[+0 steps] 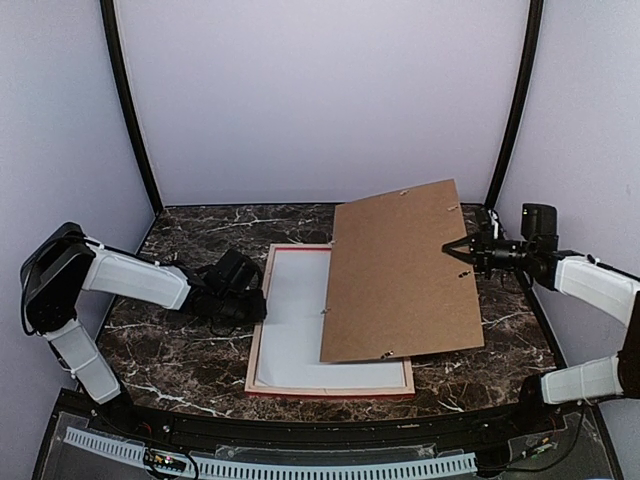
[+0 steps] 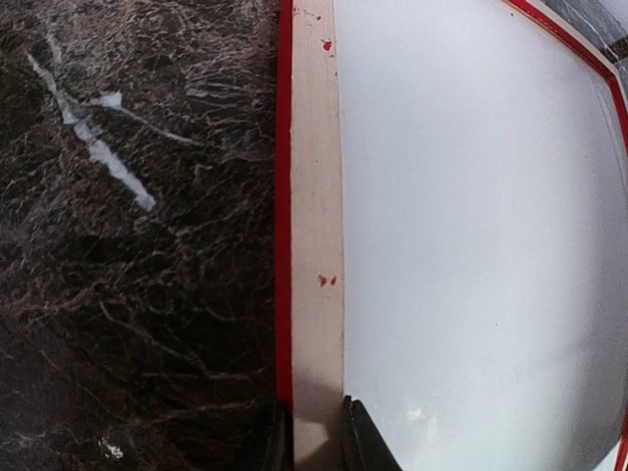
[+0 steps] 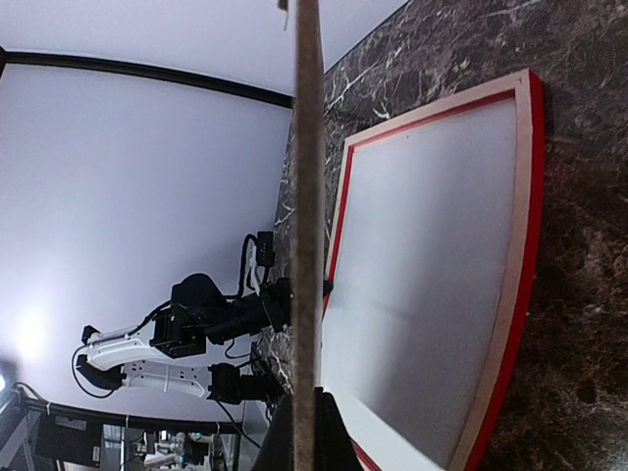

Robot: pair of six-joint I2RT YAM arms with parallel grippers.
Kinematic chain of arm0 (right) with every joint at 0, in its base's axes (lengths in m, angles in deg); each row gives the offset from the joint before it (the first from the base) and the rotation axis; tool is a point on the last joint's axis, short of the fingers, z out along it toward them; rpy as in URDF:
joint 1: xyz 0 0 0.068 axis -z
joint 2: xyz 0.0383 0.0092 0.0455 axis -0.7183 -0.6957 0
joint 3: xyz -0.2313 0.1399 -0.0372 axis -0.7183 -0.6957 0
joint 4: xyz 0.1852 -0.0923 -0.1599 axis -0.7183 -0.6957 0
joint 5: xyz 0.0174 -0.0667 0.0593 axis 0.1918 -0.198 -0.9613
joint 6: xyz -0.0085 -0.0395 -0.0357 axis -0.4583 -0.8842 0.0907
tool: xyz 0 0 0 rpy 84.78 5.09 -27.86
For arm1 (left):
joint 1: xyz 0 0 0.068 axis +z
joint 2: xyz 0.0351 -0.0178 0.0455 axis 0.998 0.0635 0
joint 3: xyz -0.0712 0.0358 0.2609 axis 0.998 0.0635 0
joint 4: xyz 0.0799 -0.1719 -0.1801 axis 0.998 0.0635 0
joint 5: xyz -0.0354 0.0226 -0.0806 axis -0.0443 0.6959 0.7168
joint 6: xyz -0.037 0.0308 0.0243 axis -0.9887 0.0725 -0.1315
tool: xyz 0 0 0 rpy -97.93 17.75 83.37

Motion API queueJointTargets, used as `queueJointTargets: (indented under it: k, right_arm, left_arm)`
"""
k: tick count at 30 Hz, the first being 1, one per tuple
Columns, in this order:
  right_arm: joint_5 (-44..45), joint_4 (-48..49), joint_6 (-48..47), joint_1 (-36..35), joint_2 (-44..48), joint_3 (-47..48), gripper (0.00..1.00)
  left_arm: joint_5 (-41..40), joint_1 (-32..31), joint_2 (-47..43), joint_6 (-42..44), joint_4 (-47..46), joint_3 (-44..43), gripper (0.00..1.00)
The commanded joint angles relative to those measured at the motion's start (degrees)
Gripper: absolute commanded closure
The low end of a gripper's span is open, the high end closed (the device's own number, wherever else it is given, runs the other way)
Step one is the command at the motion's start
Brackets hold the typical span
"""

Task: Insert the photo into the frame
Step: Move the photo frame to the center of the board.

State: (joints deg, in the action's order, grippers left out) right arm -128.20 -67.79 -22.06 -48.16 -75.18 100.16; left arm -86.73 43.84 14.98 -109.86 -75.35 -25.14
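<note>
Left claw clamps the frame, right claw holds brown board.

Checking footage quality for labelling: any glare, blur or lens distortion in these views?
Top external: even, soft light, sharp, only a faint shadow under the backing board. Left wrist: the white panel in the frame is nearly washed out; fingertips of the left pincer blurred. Right wrist: wide lens bows the frame's rails; the edge-on board is soft.
</note>
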Motion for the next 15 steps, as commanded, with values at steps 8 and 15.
queueJointTargets:
  k: [8,15]
  right_arm:
    - [1.44,20.07,9.44,-10.46,-6.0,-2.84,1.0]
    - [3.49,28.74,13.97,-15.43,-12.74,-2.43,1.0]
  left_arm:
    - [3.65,0.15,-7.79,-7.21,-0.01,7.86,0.8]
    - [2.72,0.27,-13.34,-5.28,2.9,6.83,0.55]
